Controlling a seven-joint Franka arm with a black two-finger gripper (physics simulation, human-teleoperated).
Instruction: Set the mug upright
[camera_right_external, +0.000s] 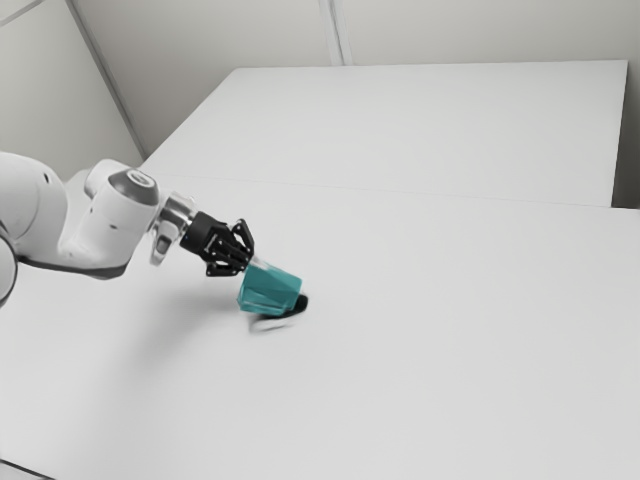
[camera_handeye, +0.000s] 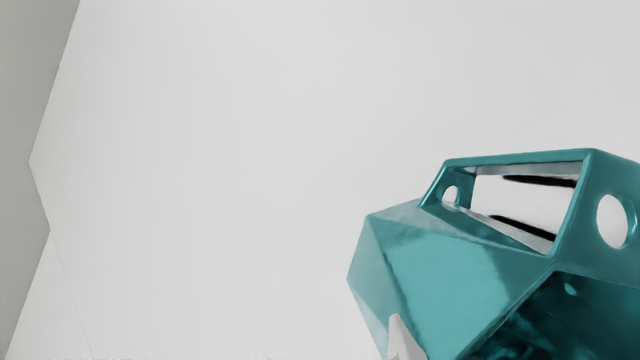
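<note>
White table (camera_right_external: 450, 350) around tilted teal mug (camera_right_external: 270, 290), black claw (camera_right_external: 249, 261) at it, opening and hold unclear, dark patch (camera_right_external: 301, 303) alongside

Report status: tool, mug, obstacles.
Tool at the mug, grip unconfirmed. Mug tilted, not upright. No obstacle seen between them.

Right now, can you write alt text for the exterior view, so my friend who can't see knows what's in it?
A tilted teal mug with flat, angled sides is right by the black gripper of a robot. Its white arm reaches in from the exterior view's left, over a big white table.
</note>
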